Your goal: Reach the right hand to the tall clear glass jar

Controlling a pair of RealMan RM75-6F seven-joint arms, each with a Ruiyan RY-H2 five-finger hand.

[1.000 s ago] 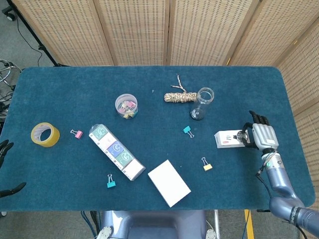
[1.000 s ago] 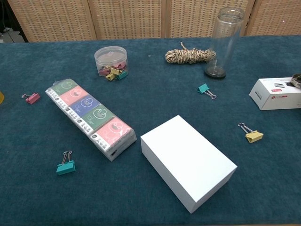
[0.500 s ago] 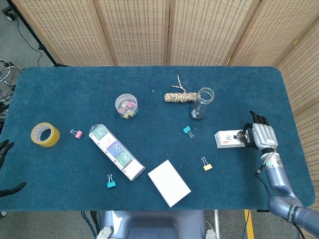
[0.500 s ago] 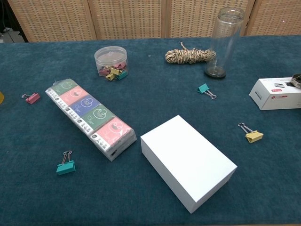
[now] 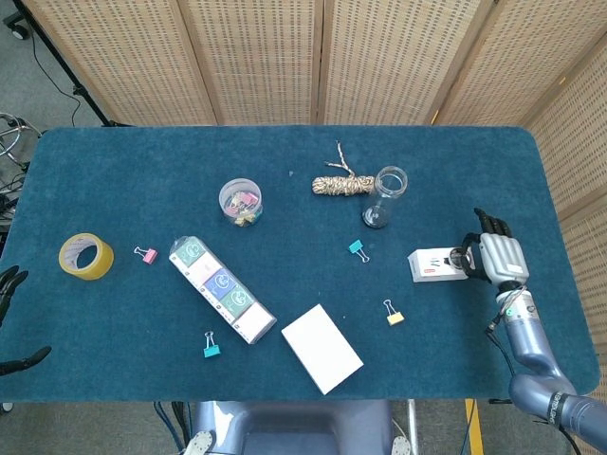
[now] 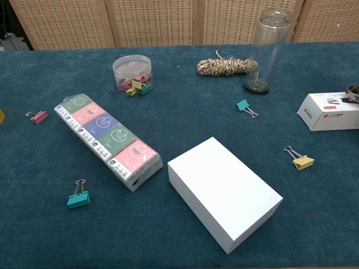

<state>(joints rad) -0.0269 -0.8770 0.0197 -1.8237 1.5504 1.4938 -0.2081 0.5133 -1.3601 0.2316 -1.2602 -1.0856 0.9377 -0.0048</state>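
The tall clear glass jar stands upright and lidless right of centre, just right of a coil of twine. My right hand lies near the table's right edge, well to the jar's lower right. Its thumb and index finger are closing on a round lid at the right end of a small white box. In the chest view the edge of that lid shows above the box. At the far left edge, dark fingers of my left hand show, spread and holding nothing.
In front of the jar lie a teal clip and a yellow clip. Further left are a larger white box, a tissue multipack, a round tub of clips, pink and teal clips, and a yellow tape roll.
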